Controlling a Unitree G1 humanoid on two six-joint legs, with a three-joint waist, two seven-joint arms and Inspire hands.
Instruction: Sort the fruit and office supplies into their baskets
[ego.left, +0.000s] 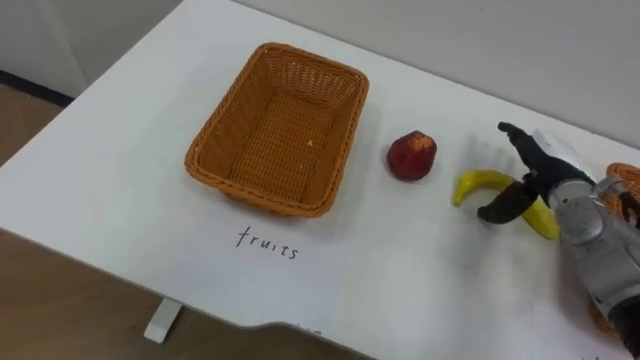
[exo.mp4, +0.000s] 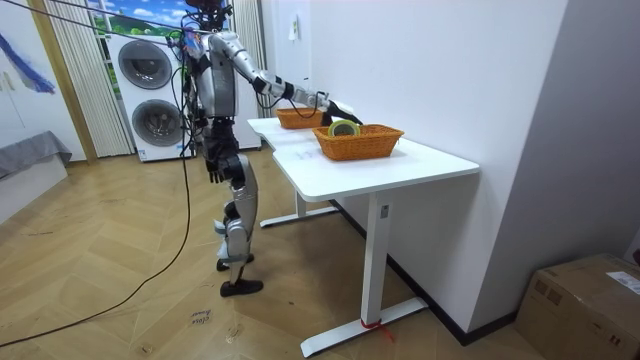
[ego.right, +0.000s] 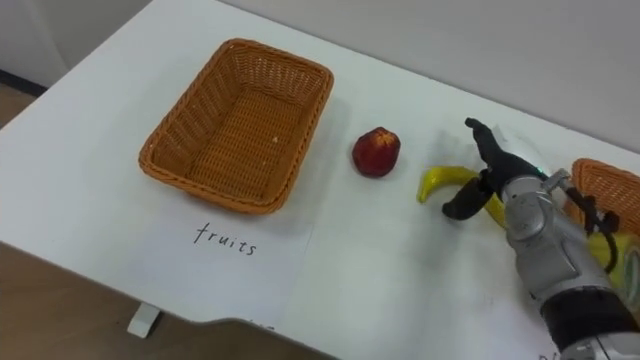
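Where the right arm comes in from the lower right of the eye views, the right hand sits over the table's right part. Its fingers are spread and reach away over the far side, and its thumb is down on the near side.

Item 1: curved yellow banana. It lies flat on the table between thumb and fingers, with its left end sticking out clear of the hand. The hand straddles it rather than clamps it. Whether the thumb actually touches the peel is hard to make out.

Item 2: round red fruit, probably an apple. It rests on the table just left of the banana, apart from it and from the hand.

Item 3: rectangular orange-brown woven wicker basket, left of the red fruit. Nothing lies inside it, and it stands at a slant to the table edge.

Item 4: white paper sheet with the handwritten word "fruits", just in front of that basket.

Item 5: second orange-brown woven basket, at the right edge behind the forearm. In the room view it holds a yellow-green ring-shaped roll.

Item 6: white rectangular tabletop, which bears all of the above.

Robot: stands at the long side of the table, right arm stretched out over it. The left hand hangs by its hip.

Surroundings: two stacked white washing machines behind the robot, and a brown cardboard box on the wooden floor at the room view's right.
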